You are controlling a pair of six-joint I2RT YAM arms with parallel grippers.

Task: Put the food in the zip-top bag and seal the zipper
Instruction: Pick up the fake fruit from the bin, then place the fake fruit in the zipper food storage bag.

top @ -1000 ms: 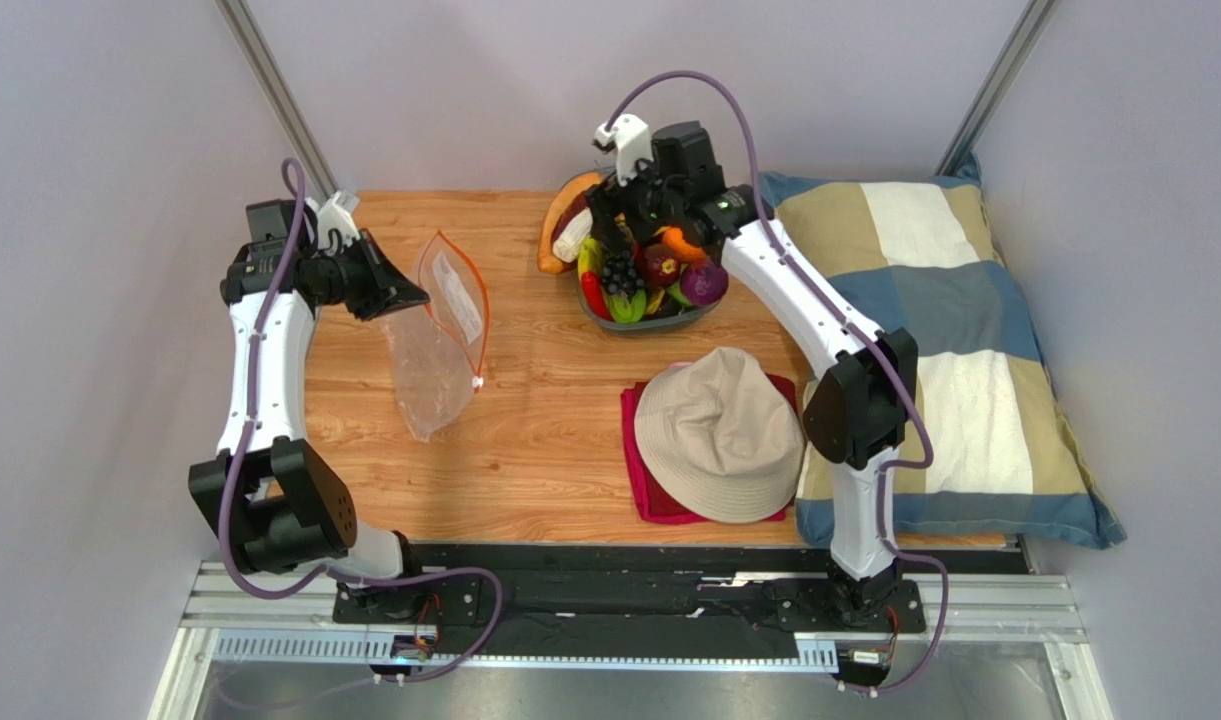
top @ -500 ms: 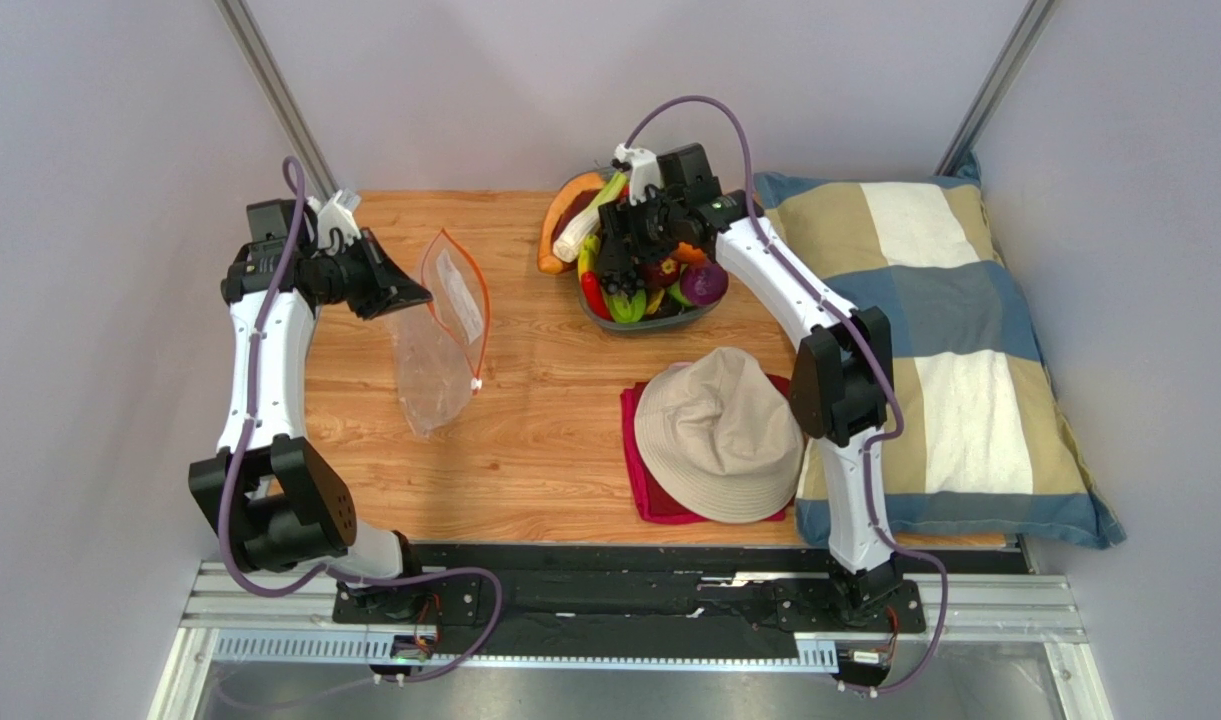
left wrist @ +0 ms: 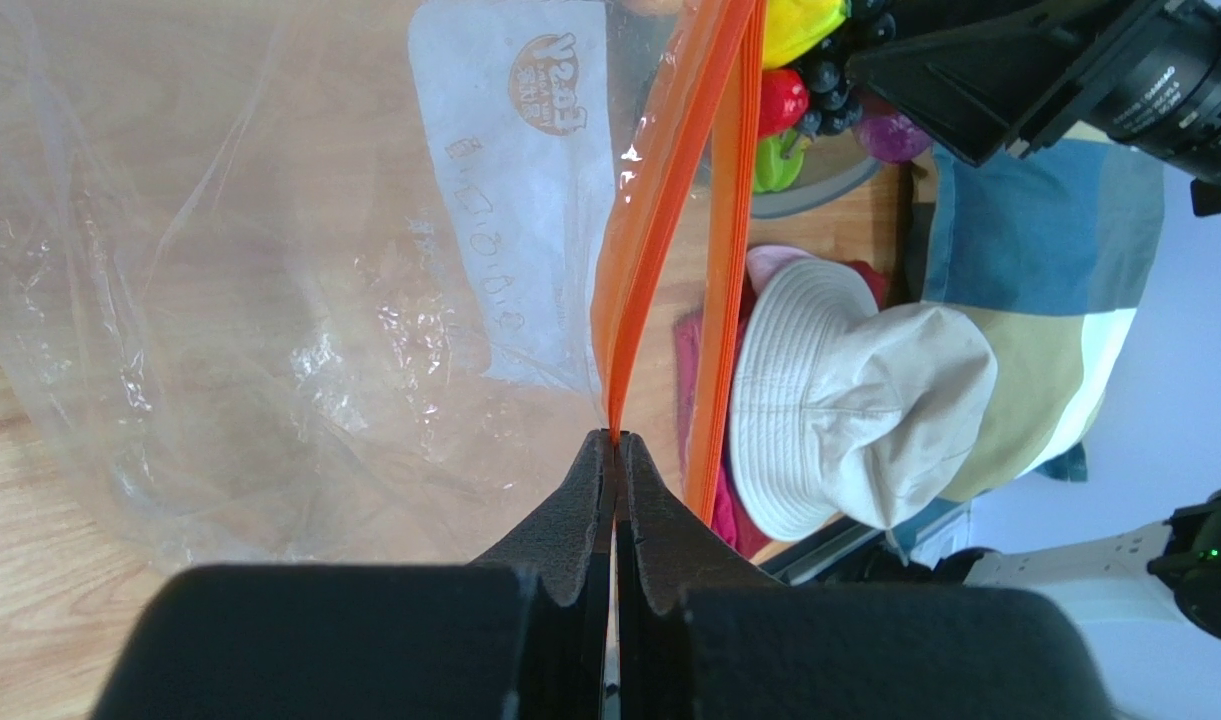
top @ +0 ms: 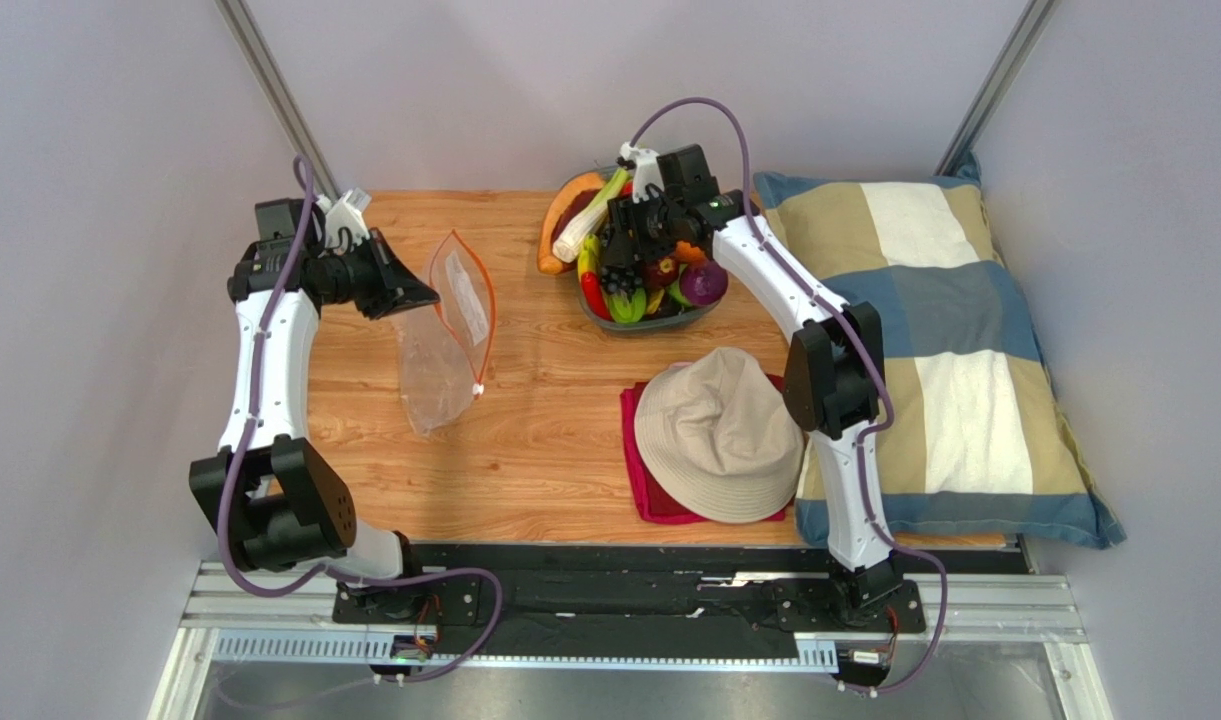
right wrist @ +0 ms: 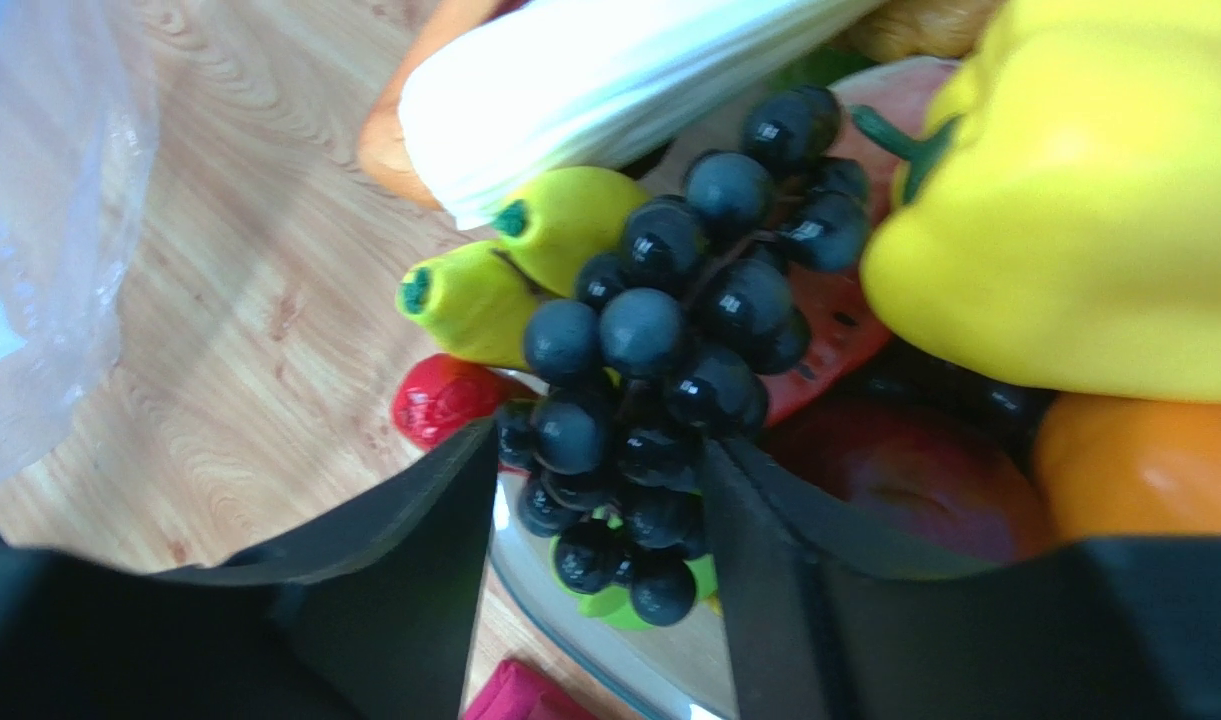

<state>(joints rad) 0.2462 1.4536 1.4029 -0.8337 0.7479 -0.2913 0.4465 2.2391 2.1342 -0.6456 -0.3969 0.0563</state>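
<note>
Wooden table [top: 556,428], seen from above: the left gripper [top: 418,294] pinches the mouth edge of the clear bag [top: 439,360], which trails away from its tip. The right gripper [top: 619,279] hangs over the bowl [top: 691,320] of food. In the left wrist view the fingers are pressed tight on the orange zipper [left wrist: 646,255], with the white label [left wrist: 519,180] ahead and to the left. In the right wrist view the fingers stand apart astride the dark grapes [right wrist: 646,375]. Whether they touch the bunch cannot be told. A yellow pepper [right wrist: 1082,210] sits to their right.
</note>
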